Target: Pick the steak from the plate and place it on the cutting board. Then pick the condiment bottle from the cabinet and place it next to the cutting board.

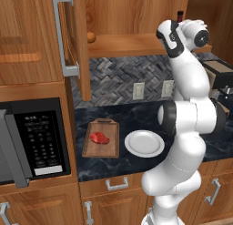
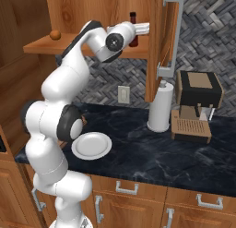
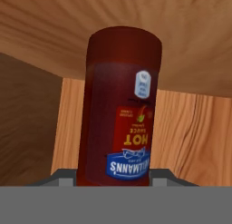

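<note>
The red steak lies on the wooden cutting board, which rests on the dark counter left of the bare white plate. My arm reaches up into the open cabinet. On its shelf stands the condiment bottle, its black cap showing above my hand. My gripper is shut on the bottle's body. Close up in the hand view, the bottle with its red label appears upside down because the hand is rolled, and the gripper holds it from both sides.
The cabinet door hangs open beside the arm. A small orange ball sits on the shelf's left end. A black microwave stands left of the board. On the counter to the right are a paper-towel roll and a coffee machine.
</note>
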